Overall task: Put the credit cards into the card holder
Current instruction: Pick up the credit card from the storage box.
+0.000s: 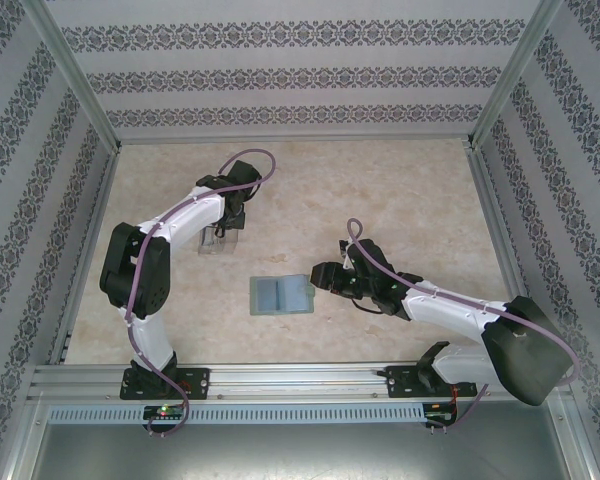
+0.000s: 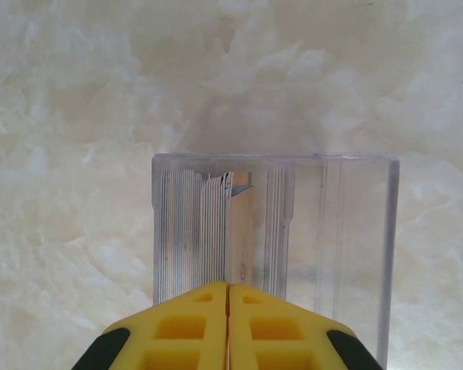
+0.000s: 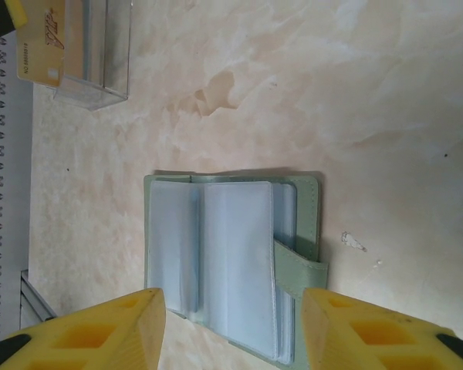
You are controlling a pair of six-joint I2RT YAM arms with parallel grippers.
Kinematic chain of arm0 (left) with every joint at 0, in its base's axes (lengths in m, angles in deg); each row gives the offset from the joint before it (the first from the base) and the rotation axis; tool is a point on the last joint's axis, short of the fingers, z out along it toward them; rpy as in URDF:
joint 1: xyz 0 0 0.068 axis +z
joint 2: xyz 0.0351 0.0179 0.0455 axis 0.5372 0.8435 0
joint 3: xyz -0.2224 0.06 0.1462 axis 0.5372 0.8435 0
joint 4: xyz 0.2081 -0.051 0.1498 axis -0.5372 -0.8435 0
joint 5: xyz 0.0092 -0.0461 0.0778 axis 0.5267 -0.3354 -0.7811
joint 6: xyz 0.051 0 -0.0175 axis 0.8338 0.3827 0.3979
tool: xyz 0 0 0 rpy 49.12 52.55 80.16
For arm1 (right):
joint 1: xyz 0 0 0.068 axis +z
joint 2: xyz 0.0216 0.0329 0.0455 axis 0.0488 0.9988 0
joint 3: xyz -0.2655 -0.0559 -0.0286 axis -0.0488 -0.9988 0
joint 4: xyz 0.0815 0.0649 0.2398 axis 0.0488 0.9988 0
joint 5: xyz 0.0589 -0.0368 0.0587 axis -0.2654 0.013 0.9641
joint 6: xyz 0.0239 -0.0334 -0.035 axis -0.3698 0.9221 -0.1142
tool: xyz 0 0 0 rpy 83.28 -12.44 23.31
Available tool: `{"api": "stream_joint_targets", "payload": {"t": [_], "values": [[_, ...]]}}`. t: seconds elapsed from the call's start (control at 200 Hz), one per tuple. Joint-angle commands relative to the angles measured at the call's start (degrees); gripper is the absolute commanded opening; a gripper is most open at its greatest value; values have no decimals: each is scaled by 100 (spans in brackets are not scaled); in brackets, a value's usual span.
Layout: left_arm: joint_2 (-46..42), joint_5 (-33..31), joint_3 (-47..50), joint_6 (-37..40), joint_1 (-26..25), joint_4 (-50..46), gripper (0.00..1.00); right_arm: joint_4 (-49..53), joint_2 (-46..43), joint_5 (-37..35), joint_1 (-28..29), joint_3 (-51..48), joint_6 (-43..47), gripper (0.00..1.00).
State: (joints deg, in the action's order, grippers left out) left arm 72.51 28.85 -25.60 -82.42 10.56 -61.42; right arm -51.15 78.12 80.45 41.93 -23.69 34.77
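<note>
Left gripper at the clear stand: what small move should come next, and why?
Probably lift the left gripper straight up. It looks shut on the orange-yellow card, right at the clear stand, while the card holder lies open on the table under the open right gripper. Clearing the stand should come before carrying the card over.

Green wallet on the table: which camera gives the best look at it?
The right wrist view: the card holder lies open and large, clear pockets and snap tab plain. The top external view gives it as a small green rectangle between the arms. The left wrist view faces the clear stand.
</note>
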Motion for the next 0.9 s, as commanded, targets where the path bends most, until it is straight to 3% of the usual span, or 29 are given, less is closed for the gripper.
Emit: {"api": "stream_joint_targets", "payload": {"t": [0.0, 0.3, 0.899], "values": [[-8, -439, -219, 27, -65, -448, 2, -56, 45, 25, 0, 119, 1, 51], [-49, -538, -211, 41, -173, -476, 0, -92, 130, 58, 45, 163, 21, 51], [-305, 477, -165, -74, -171, -254, 0, -145, 242, 69, 82, 127, 27, 55]]}}
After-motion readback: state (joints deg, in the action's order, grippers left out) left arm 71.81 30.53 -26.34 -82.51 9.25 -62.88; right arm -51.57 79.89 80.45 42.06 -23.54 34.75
